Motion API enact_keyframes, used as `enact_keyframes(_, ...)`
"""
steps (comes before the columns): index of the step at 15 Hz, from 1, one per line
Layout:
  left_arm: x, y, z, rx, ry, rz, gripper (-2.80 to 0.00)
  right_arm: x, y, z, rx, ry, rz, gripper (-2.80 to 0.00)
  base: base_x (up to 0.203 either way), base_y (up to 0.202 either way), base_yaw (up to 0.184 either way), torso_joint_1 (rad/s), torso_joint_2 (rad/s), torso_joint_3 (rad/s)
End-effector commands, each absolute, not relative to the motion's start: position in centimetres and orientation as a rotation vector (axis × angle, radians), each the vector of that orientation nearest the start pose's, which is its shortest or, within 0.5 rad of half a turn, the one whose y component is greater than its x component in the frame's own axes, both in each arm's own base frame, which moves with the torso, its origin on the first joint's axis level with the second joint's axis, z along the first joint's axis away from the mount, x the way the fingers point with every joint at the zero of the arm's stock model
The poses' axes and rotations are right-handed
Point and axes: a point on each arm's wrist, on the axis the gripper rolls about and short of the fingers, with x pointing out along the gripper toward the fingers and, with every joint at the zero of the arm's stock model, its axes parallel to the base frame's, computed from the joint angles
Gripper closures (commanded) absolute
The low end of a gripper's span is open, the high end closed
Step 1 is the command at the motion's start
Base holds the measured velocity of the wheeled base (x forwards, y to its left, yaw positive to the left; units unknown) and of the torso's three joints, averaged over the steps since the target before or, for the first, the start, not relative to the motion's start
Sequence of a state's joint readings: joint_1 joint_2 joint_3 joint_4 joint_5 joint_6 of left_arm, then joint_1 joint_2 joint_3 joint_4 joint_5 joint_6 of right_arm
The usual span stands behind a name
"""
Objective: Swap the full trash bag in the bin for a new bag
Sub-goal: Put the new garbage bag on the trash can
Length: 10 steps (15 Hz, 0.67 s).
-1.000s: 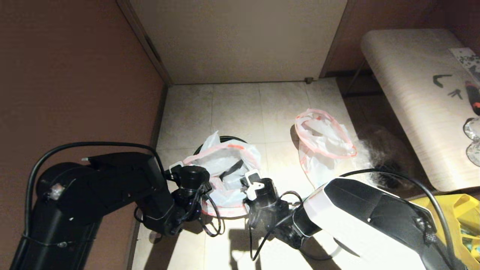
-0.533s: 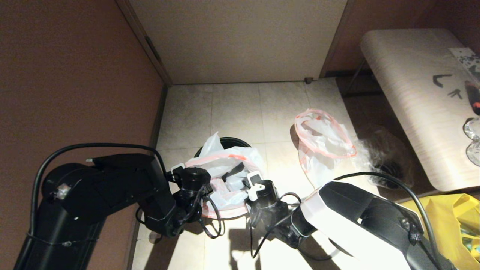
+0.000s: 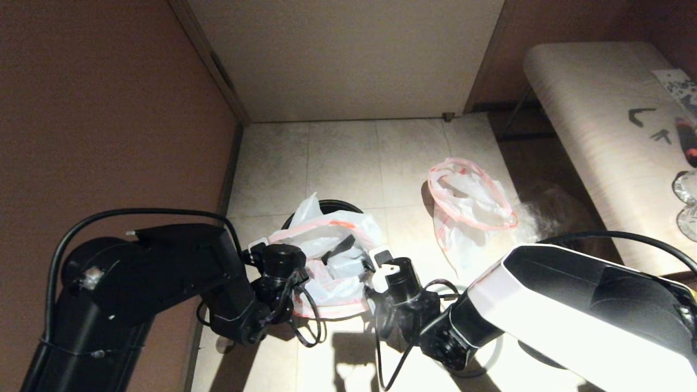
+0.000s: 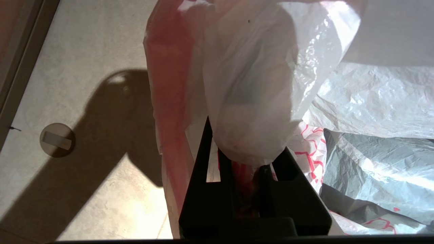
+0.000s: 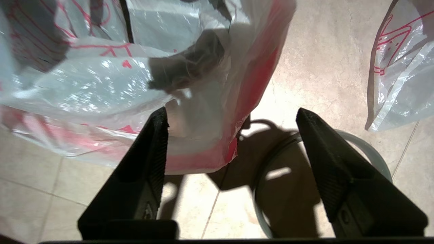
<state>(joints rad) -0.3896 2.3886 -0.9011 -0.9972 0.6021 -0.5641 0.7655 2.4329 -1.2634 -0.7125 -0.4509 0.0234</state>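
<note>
The new bag (image 3: 332, 256) drapes over the bin (image 3: 326, 206), low and centre in the head view. The right hand (image 5: 230, 149) has just spread open and let its hem go, drawing back. The left hand (image 4: 242, 162) stays clenched on the hem. The full trash bag (image 3: 468, 209) lies to the right on the floor.
</note>
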Motion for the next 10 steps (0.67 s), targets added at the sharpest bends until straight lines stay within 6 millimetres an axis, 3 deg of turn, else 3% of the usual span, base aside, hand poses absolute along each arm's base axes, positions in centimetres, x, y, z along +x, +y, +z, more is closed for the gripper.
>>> enact_keyframes(1, 37.1, -13.8, -1.2, -0.319, 0.359, 0.326, 0.0, 32.8, 30.9, 4.0, -0.205, 0.355, 0.312, -2.8, 0.0, 0.0, 0.0, 0.0, 0.0, 0.0)
enact_keyframes(3, 37.1, -13.8, -1.2, -0.318, 0.361, 0.324, 0.0, 31.6, 31.1, 5.5, -0.164, 0.345, 0.33, -2.8, 0.0, 0.0, 0.0, 0.0, 0.0, 0.0)
enact_keyframes(4, 37.1, -13.9, -1.2, -0.316, 0.361, 0.324, 0.0, 31.0, 31.4, 6.3, -0.135, 0.337, 0.344, -2.45, 0.0, 0.0, 0.0, 0.0, 0.0, 0.0)
enact_keyframes(5, 37.1, -13.9, -1.2, -0.316, 0.361, 0.323, 0.0, 30.7, 31.7, 6.7, -0.125, 0.332, 0.357, 0.0, 0.0, 0.0, 0.0, 0.0, 0.0, 0.0)
enact_keyframes(10, 36.9, -13.9, -1.4, -0.314, 0.374, 0.31, 0.0, 32.1, 32.9, 5.0, -0.146, 0.374, 0.386, 0.0, 0.0, 0.0, 0.0, 0.0, 0.0, 0.0)
